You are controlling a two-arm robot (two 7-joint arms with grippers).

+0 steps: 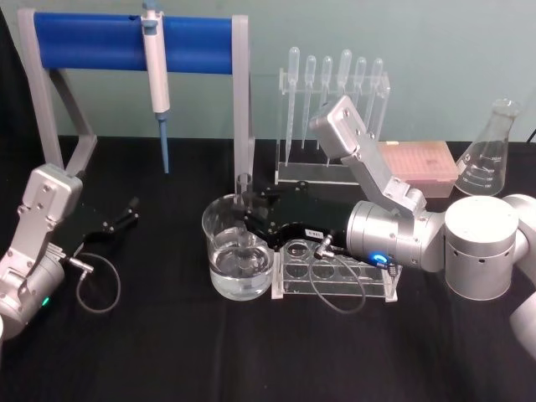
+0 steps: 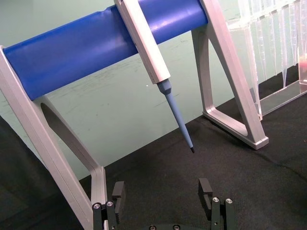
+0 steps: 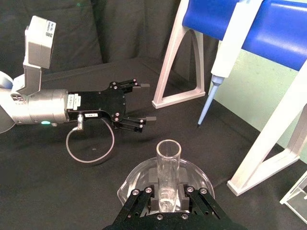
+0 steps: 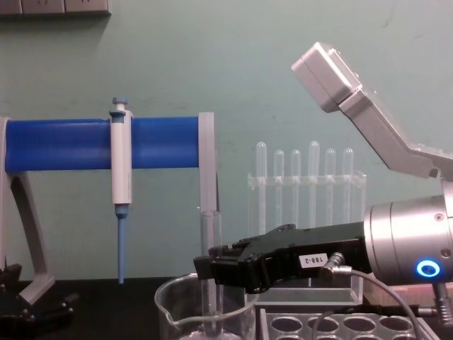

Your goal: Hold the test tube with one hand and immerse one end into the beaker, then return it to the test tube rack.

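Note:
The test tube [image 1: 244,197] stands upright, with my right gripper [image 1: 249,219] shut on its upper part. Its lower end reaches down inside the beaker [image 1: 219,243], which holds clear liquid, and appears to dip into that liquid. In the right wrist view the tube [image 3: 168,167] rises between the two fingers [image 3: 147,195] above the beaker [image 3: 136,175]. In the chest view the gripper [image 4: 212,270] clamps the tube [image 4: 210,234] over the beaker [image 4: 170,312]. My left gripper [image 1: 127,214] is parked at the table's left, open and empty [image 2: 162,190].
A clear tube rack [image 1: 335,272] stands right beside the beaker, under my right wrist. Behind are a blue-barred stand [image 1: 126,42] with a hanging pipettor [image 1: 156,75], a pipette rack [image 1: 331,117], a pink box [image 1: 419,163] and a conical flask [image 1: 490,151].

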